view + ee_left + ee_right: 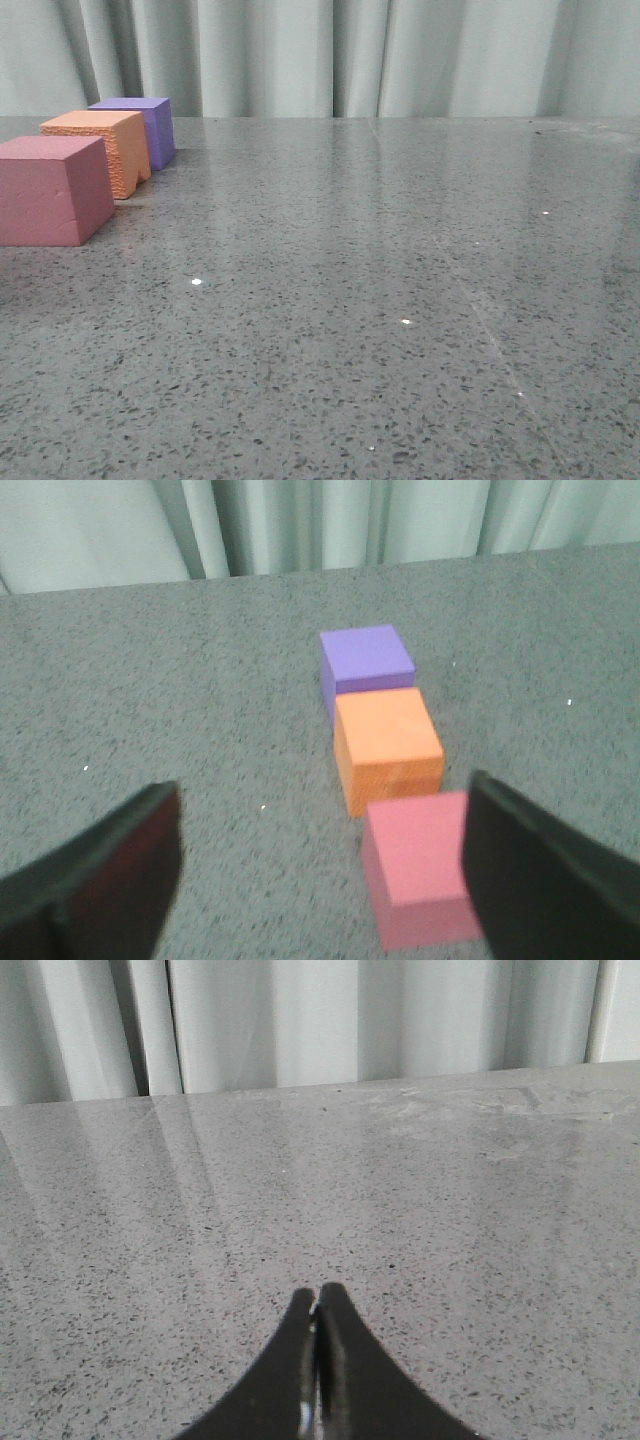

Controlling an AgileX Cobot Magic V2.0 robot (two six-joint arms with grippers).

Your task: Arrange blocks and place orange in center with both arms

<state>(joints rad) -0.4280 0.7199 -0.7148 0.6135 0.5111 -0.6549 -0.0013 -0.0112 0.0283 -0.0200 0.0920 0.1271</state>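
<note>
Three foam cubes stand in a row at the far left of the table. The pink-red cube (52, 190) is nearest, the orange cube (105, 145) is in the middle, and the purple cube (145, 125) is farthest. The left wrist view shows the same row: purple (366, 660), orange (388, 742), pink-red (420, 865). My left gripper (320, 870) is open and empty, above and short of the row, its one finger (530, 870) overlapping the pink-red cube's edge. My right gripper (318, 1305) is shut and empty over bare table. Neither gripper shows in the front view.
The speckled grey table (380, 300) stretches right and forward of the cubes. A pale curtain (330, 55) hangs behind the table's far edge.
</note>
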